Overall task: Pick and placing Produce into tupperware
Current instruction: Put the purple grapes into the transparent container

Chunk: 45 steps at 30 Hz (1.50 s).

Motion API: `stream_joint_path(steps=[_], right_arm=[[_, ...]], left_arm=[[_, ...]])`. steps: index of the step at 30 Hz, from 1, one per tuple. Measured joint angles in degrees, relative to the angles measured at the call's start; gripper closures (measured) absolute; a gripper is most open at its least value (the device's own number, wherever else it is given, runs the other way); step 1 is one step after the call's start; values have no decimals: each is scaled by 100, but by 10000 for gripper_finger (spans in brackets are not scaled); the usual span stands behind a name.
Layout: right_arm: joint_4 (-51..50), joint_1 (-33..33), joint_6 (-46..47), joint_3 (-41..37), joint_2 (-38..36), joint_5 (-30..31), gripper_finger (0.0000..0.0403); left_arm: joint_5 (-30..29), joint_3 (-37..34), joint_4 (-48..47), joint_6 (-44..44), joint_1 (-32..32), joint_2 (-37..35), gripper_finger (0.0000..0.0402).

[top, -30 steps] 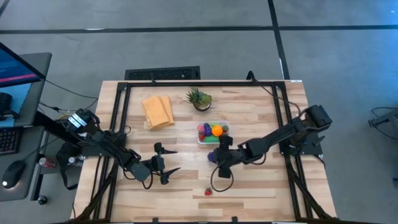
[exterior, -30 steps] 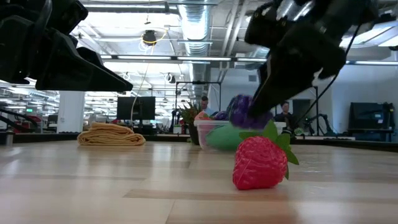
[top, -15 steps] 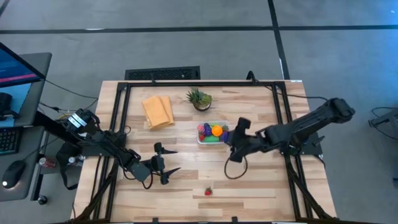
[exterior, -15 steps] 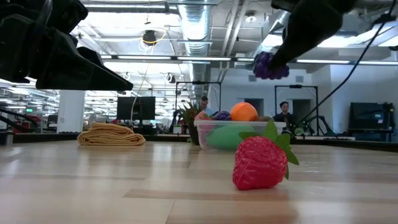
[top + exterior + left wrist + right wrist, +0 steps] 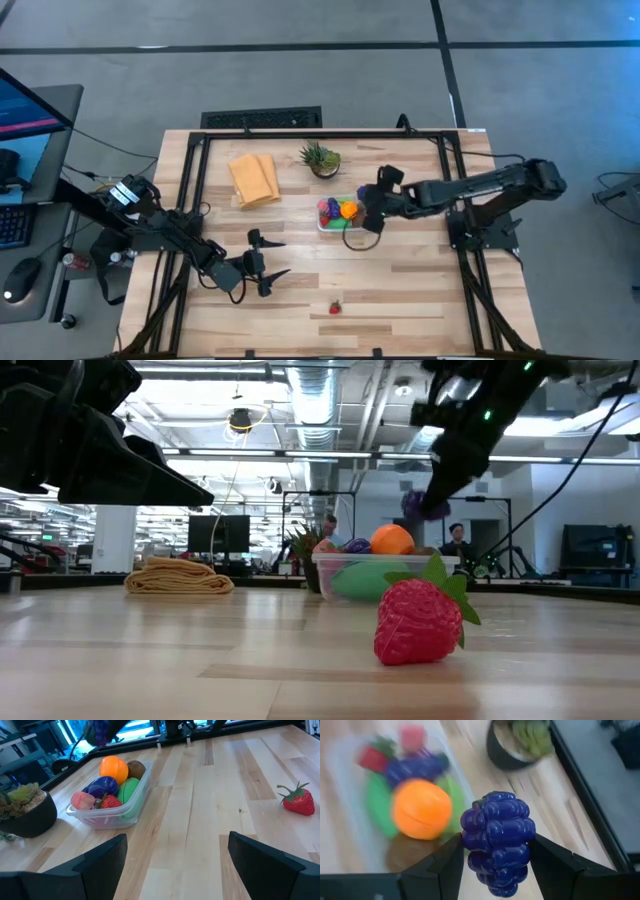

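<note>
A red strawberry point(image 5: 419, 622) lies alone at the near edge of the surface point(image 5: 420, 300), well apart from both arms. Farther in, the left gripper point(image 5: 262, 262) waits with fingers spread, holding nothing. Beyond it, the right gripper point(image 5: 367, 212) pinches a knobbly purple grape bunch point(image 5: 498, 842), its long axis hanging downward, just beside and above the tub's point(image 5: 141, 788) right end. The tub, mid-surface, already holds an orange, green and purple pieces.
</note>
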Motion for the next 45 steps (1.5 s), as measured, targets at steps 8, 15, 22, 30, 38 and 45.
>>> stream_joint_path(steps=[8, 15, 22, 30, 38, 45], right_arm=[[95, -577, -35, -4, 533, -601, 205], [365, -615, -123, -4, 706, -880, 203], [475, -617, -124, -4, 704, -1091, 207], [600, -758, -121, -1, 848, -1511, 203], [664, -759, -56, -4, 985, -1535, 194], [622, -757, -34, -2, 976, -1534, 164]], left_arm=[[-2, 2, -21, 4, -1, 0, 65], [-2, 2, -47, 5, 0, 0, 65], [-2, 2, -56, 6, -1, 0, 65], [-2, 2, -57, 6, -1, 0, 65], [-2, 2, -58, 4, -2, -2, 65], [-2, 2, -61, 4, -2, -2, 65]])
